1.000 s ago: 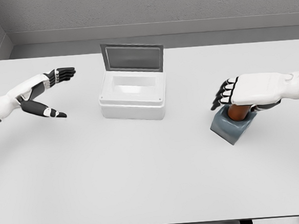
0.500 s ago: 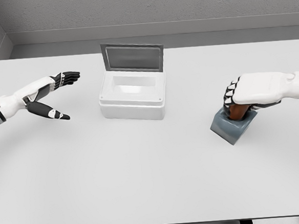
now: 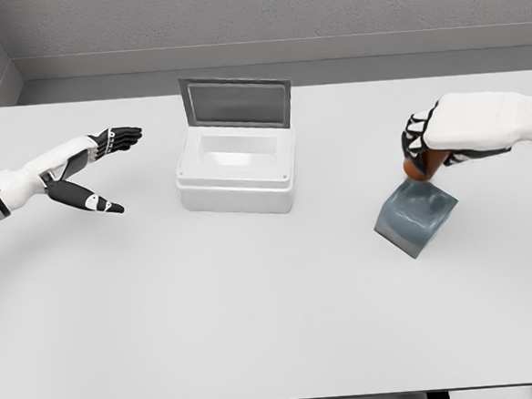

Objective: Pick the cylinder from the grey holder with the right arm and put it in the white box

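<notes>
My right hand (image 3: 458, 133), frame right: fingers curled tight round reddish-brown cylinder (image 3: 425, 164), held clear above empty grey block holder (image 3: 415, 217). White open-lidded box (image 3: 237, 174), upper centre, well apart. My left hand (image 3: 95, 166), frame left: fingers extended, holding nothing, above white table (image 3: 255, 310).

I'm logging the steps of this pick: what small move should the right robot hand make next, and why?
Probably carry leftward toward the white box. The right robot hand is closed on the cylinder, which looks clear of the grey holder, and the box's lid stands open.
</notes>
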Robot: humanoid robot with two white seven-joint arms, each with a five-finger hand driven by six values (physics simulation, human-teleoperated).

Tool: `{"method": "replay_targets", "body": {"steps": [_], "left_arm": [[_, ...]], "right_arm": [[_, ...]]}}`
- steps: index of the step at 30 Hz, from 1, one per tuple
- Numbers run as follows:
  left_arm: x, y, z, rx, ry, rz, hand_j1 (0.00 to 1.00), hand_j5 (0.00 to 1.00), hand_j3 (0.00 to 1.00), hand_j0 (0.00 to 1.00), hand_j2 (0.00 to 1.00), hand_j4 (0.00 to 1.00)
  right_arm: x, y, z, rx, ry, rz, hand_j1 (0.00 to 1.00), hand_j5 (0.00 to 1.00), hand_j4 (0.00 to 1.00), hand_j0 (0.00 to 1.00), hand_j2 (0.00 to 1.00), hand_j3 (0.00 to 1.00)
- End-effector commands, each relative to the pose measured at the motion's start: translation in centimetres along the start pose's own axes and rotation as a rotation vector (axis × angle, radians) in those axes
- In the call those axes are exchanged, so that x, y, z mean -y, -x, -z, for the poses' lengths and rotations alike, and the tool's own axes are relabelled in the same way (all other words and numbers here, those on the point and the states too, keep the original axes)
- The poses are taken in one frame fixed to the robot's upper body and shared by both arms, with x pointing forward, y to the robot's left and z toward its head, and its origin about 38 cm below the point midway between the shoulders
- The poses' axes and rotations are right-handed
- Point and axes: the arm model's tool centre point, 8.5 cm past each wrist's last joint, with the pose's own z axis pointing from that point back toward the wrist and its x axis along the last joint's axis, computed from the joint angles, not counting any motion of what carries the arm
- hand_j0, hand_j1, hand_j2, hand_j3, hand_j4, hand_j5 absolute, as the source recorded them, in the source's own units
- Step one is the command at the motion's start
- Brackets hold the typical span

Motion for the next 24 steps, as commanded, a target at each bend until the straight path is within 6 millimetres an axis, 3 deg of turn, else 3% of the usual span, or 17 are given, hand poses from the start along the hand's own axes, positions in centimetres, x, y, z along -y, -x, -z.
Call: {"method": "replay_targets", "body": {"steps": [1, 7, 16, 24], "left_arm": [[-0.1, 0.0, -0.1, 0.002, -0.005, -0.005, 1.00, 1.00, 1.00, 1.00, 1.00, 1.00], [-0.2, 0.0, -0.2, 0.001, -0.007, -0.004, 1.00, 1.00, 1.00, 1.00, 1.00, 1.00], [-0.2, 0.0, -0.2, 0.001, -0.007, -0.002, 1.00, 1.00, 1.00, 1.00, 1.00, 1.00], [-0.2, 0.0, -0.3, 0.002, -0.007, -0.002, 1.00, 1.00, 1.00, 1.00, 1.00, 1.00]], "right_arm": [[0.2, 0.3, 0.9, 0.008, 0.031, 0.027, 0.31, 0.31, 0.31, 0.31, 0.31, 0.31], [1.4, 1.6, 2.6, 0.005, 0.083, 0.051, 0.31, 0.31, 0.31, 0.31, 0.31, 0.31], [4.4, 0.7, 6.1, 0.074, 0.168, 0.037, 0.31, 0.31, 0.31, 0.31, 0.31, 0.31], [6.8, -1.4, 9.4, 0.158, 0.209, 0.004, 0.31, 0.31, 0.31, 0.31, 0.31, 0.31]]}}
